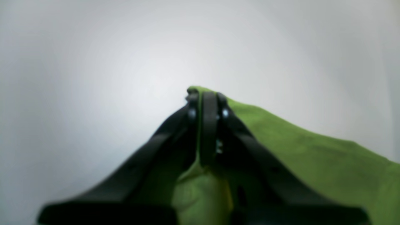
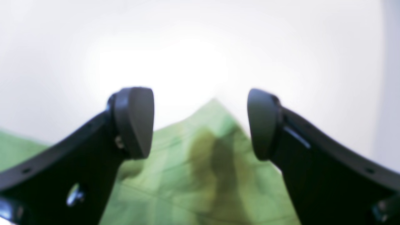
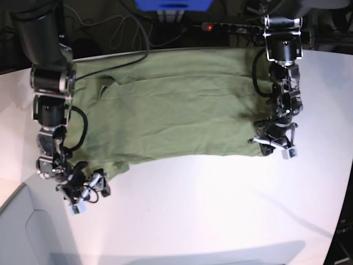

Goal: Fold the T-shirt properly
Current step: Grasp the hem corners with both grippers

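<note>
The olive-green T-shirt (image 3: 176,110) lies spread flat across the far half of the white table (image 3: 209,210). At its near right corner my left gripper (image 3: 271,144) pinches the cloth. The left wrist view shows those pads pressed together, the left gripper (image 1: 207,101) shut on a raised peak of the T-shirt (image 1: 312,156). My right gripper (image 3: 91,185) sits at the shirt's near left corner. In the right wrist view the right gripper (image 2: 200,123) stands open, its fingers (image 2: 134,122) wide apart above a pointed corner of the T-shirt (image 2: 212,150), with nothing between them.
A black power strip (image 3: 231,26) with a red light and loose cables (image 3: 116,33) run along the table's far edge. A blue box (image 3: 174,4) stands behind them. A grey panel (image 3: 27,232) borders the table's near left corner.
</note>
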You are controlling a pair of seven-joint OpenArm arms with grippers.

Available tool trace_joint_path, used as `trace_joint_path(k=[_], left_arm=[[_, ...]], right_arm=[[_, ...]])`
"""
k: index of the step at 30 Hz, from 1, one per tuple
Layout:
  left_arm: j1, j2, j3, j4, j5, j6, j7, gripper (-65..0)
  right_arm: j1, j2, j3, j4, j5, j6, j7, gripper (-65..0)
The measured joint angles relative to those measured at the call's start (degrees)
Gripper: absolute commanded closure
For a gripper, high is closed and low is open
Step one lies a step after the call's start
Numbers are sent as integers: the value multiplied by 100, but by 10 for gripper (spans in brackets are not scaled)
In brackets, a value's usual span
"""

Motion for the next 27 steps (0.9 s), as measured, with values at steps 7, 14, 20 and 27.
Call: trace_joint_path(k=[7, 14, 20, 27], left_arm=[[-2, -2, 0, 2, -11, 4, 9, 0], [-2, -2, 0, 2, -7, 4, 15, 0], [0, -2, 0, 2, -11, 4, 9, 0], [0, -2, 0, 2, -11, 4, 9, 0]], right_arm=[[118, 240, 7, -680, -26, 0, 577, -445], [-258, 229, -2, -643, 35, -2, 754, -444], [-295, 229, -2, -634, 0, -2, 752, -353], [-310, 227, -2, -634, -2, -4, 719, -55]])
